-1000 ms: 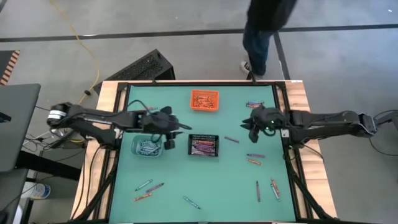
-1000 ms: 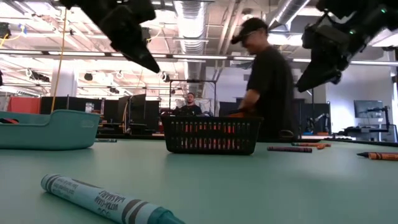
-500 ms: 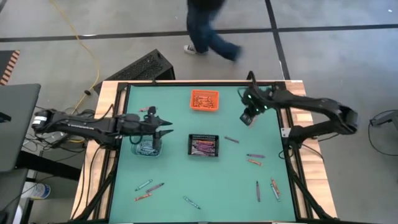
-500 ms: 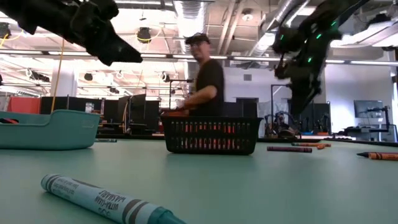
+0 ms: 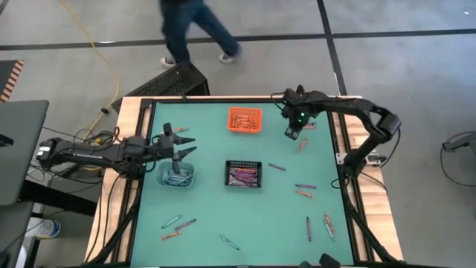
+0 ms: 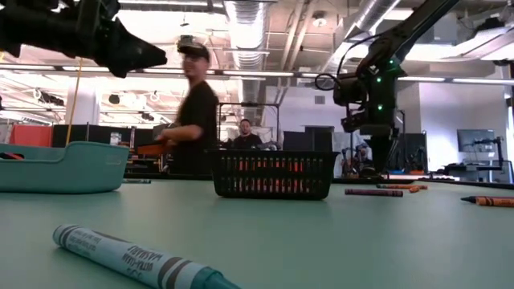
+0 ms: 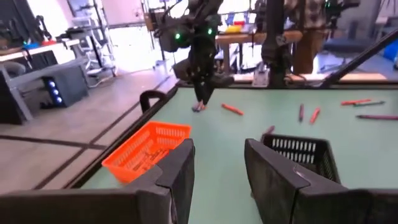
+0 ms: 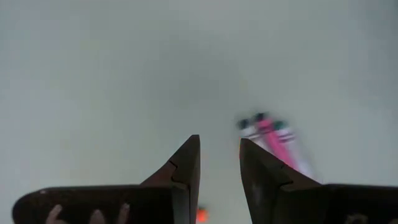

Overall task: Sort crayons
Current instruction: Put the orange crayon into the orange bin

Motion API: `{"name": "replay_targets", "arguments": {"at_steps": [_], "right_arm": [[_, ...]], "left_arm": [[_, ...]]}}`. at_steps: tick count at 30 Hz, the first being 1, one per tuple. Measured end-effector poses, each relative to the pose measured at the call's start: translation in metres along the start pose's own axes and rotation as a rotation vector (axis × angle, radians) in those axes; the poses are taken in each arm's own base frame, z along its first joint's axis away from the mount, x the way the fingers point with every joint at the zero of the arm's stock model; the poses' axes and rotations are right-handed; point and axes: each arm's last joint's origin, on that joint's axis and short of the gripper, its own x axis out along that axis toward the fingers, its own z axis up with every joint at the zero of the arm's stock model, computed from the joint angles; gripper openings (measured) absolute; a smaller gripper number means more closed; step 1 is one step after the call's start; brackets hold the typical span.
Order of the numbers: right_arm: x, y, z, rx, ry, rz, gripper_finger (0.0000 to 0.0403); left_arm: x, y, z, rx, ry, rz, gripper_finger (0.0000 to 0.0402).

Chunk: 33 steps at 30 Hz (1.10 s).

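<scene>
Crayons lie scattered on the green table: a pink one between two teal-tipped ones at the far right, an orange one (image 5: 301,144) beside them, several (image 5: 318,225) at the near right and several (image 5: 178,223) at the near left. A blue-green crayon (image 6: 136,258) lies close to the low camera. My right gripper (image 5: 292,132) hangs open, pointing down just above the table, with the pink and teal-tipped crayons beside its fingertips (image 8: 219,162). My left gripper (image 5: 187,146) stands open and level above the teal bin (image 5: 177,176), nothing between its fingers (image 7: 217,168).
The orange bin (image 5: 245,119) with orange crayons stands at the far middle, and the black bin (image 5: 243,174) with purple ones at the centre. The teal bin holds blue-grey crayons. A person (image 5: 195,30) walks past beyond the far edge. Raised black rails frame the table.
My left gripper has drawn back toward the table's left edge, from beside the black bin to above the teal bin, and levelled out. My right arm has swung toward the far edge; its gripper has tipped down and sunk near the pink and teal-tipped crayons. The person has walked leftward.
</scene>
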Motion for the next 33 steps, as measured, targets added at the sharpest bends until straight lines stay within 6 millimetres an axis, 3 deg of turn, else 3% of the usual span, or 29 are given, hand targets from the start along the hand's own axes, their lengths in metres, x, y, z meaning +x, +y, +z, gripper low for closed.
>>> {"name": "replay_targets", "arguments": {"at_steps": [8,13,16,26,33], "right_arm": [[-0.014,0.007,-0.012,-0.009,0.101,-0.005,0.0107],[-0.024,0.010,-0.015,0.275,0.077,-0.014,0.0107],[-0.020,0.010,-0.021,0.354,0.112,-0.001,0.0107],[0.015,0.032,-0.052,0.584,0.228,-0.032,0.0107],[0.011,0.046,-0.045,0.639,0.119,-0.055,0.0107]], "left_arm": [[-0.020,0.005,-0.017,-0.045,-0.180,0.030,0.0129],[-0.031,0.008,-0.029,-0.074,-0.219,0.056,0.0129],[-0.034,0.009,-0.035,-0.096,-0.229,0.045,0.0129],[-0.035,0.008,-0.062,-0.136,0.033,0.068,0.0129],[-0.035,0.007,-0.066,-0.163,0.076,0.054,0.0129]]}}
